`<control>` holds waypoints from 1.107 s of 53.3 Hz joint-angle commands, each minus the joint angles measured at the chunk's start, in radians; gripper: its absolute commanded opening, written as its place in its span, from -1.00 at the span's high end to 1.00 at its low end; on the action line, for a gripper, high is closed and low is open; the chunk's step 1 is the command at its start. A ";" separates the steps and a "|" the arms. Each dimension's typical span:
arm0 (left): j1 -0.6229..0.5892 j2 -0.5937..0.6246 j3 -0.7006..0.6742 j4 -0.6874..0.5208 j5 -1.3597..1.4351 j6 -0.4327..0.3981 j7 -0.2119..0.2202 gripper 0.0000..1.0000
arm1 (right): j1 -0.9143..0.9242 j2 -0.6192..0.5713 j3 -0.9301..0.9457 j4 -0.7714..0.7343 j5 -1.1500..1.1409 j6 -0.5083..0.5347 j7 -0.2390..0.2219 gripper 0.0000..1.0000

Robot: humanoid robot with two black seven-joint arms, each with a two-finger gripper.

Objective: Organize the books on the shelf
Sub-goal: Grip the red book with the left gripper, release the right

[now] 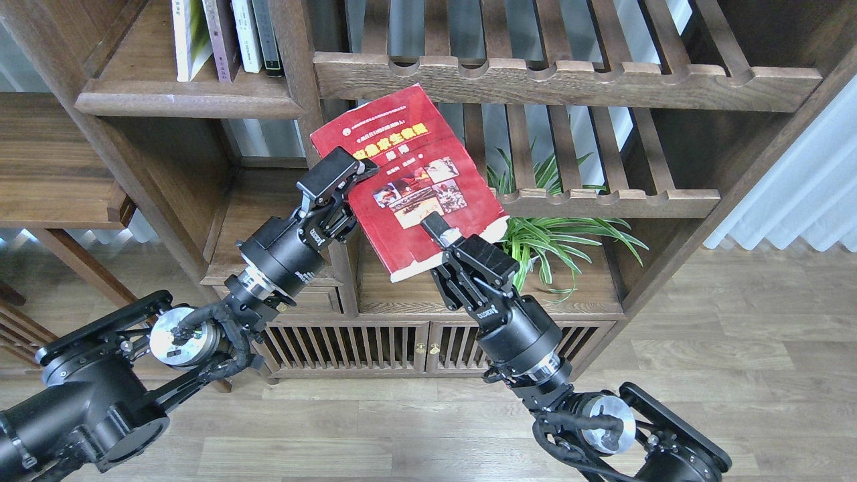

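Note:
The red book (408,181) with small photos on its cover is held tilted in the air in front of the bookcase. My left gripper (351,179) is shut on its left edge. My right gripper (435,231) is shut on its lower edge, with one finger lying on the cover. The shelf (187,104), a solid dark plank with a rounded front edge, is at the upper left. Several books stand upright on it, among them a yellow-green and white one (191,33) and a dark maroon one (222,37); only their lower parts show.
Two slatted racks with notched rails (562,80) (602,201) fill the bookcase behind and right of the book. A green plant (556,234) stands on the low cabinet top (415,294). A bookcase post (298,87) rises beside the shelf. A wooden table (53,174) is at left.

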 commanded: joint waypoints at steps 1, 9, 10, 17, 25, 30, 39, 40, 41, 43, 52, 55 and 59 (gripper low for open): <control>0.001 0.009 0.001 0.001 -0.001 0.000 0.000 0.84 | -0.001 -0.007 0.003 0.000 -0.002 0.000 -0.001 -0.09; 0.001 0.015 0.005 0.001 0.001 0.000 0.000 0.86 | -0.001 -0.009 0.009 0.000 -0.003 0.000 0.003 -0.38; 0.001 0.015 0.005 0.001 0.001 0.000 0.000 0.86 | -0.001 -0.009 0.009 0.000 -0.002 0.000 0.003 -0.39; -0.002 0.017 0.008 0.001 0.006 0.000 0.000 0.89 | -0.014 -0.001 0.053 -0.001 0.000 0.000 0.011 -0.57; -0.005 0.029 0.008 0.001 0.038 0.000 -0.003 0.93 | -0.015 0.006 0.116 -0.029 0.017 0.000 0.015 -0.62; -0.020 0.026 0.007 0.001 0.053 0.000 -0.003 0.96 | -0.015 0.017 0.161 -0.047 0.040 0.000 0.032 -0.67; -0.034 0.034 0.005 -0.001 0.136 0.000 -0.006 0.99 | -0.014 0.020 0.207 -0.079 0.040 0.000 0.034 -0.70; -0.034 0.034 0.005 -0.001 0.140 0.000 -0.006 0.99 | -0.014 0.020 0.208 -0.082 0.040 0.000 0.034 -0.70; -0.034 0.035 0.005 -0.001 0.151 0.000 -0.006 0.99 | -0.014 0.020 0.213 -0.087 0.040 0.000 0.034 -0.71; -0.034 0.037 0.005 -0.001 0.163 0.000 -0.006 0.99 | -0.011 0.020 0.214 -0.093 0.040 0.000 0.034 -0.70; -0.037 0.035 -0.009 -0.001 0.208 0.000 -0.008 1.00 | -0.005 0.020 0.216 -0.119 0.040 0.000 0.034 -0.71; -0.042 0.038 -0.013 -0.001 0.219 0.000 -0.008 1.00 | -0.005 0.019 0.216 -0.122 0.038 0.000 0.034 -0.71; -0.054 0.038 -0.030 -0.001 0.237 0.000 -0.006 1.00 | -0.005 0.019 0.217 -0.139 0.038 0.000 0.034 -0.71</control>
